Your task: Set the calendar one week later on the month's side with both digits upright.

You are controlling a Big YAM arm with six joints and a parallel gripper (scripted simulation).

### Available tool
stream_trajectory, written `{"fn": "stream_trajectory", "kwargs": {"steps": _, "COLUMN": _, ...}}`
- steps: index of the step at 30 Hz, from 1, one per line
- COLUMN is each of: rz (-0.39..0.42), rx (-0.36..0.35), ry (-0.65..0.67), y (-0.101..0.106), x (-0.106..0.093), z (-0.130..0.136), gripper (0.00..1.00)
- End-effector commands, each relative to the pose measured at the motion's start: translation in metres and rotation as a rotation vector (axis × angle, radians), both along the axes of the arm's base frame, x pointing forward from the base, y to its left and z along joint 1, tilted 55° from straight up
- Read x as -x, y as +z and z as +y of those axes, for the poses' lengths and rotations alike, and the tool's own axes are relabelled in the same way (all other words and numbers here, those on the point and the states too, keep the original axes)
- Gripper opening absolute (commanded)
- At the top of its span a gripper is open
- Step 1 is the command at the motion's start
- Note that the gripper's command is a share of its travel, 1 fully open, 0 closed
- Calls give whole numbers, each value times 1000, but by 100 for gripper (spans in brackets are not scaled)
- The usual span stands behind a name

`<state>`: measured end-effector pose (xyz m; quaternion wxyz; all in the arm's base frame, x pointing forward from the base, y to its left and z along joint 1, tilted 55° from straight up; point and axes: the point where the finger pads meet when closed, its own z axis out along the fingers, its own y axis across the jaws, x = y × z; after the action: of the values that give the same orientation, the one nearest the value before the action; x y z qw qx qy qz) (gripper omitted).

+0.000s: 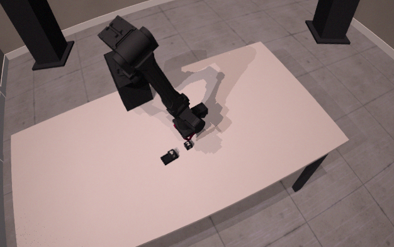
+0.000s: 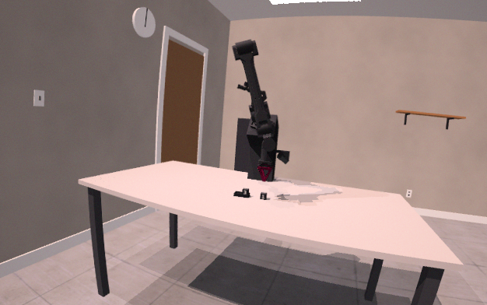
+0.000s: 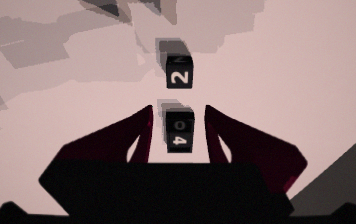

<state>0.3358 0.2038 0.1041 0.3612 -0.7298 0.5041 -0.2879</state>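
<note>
Fingers half-open, gripping nothing, flanking 0/4 cube (image 3: 179,131), gaps either side. "2" cube (image 1: 188,145) loose on worktop (image 1: 94,195), just beside tray (image 1: 165,159). Risk: off-centre squeeze twists cube, digit ends crooked; careless descent shunts tray.

From high above we look down on the whole table (image 1: 94,195). Our side view stands back across the room; our wrist view hangs close above that same table.

Black cubes (image 3: 179,73), white digits (2, 0, 4); dark-red fingers; pale pink table (image 1: 94,195).
</note>
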Motion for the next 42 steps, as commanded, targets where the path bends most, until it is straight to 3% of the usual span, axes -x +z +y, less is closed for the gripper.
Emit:
{"fn": "stream_trajectory", "kwargs": {"steps": 1, "rz": -12, "rx": 3, "ry": 27, "y": 1, "x": 2, "z": 8, "gripper": 44}}
{"fn": "stream_trajectory", "kwargs": {"steps": 26, "rz": -8, "rx": 6, "ry": 27, "y": -1, "x": 2, "z": 8, "gripper": 44}}
{"fn": "stream_trajectory", "kwargs": {"steps": 42, "rz": -10, "rx": 3, "ry": 5, "y": -5, "x": -12, "z": 4, "gripper": 44}}
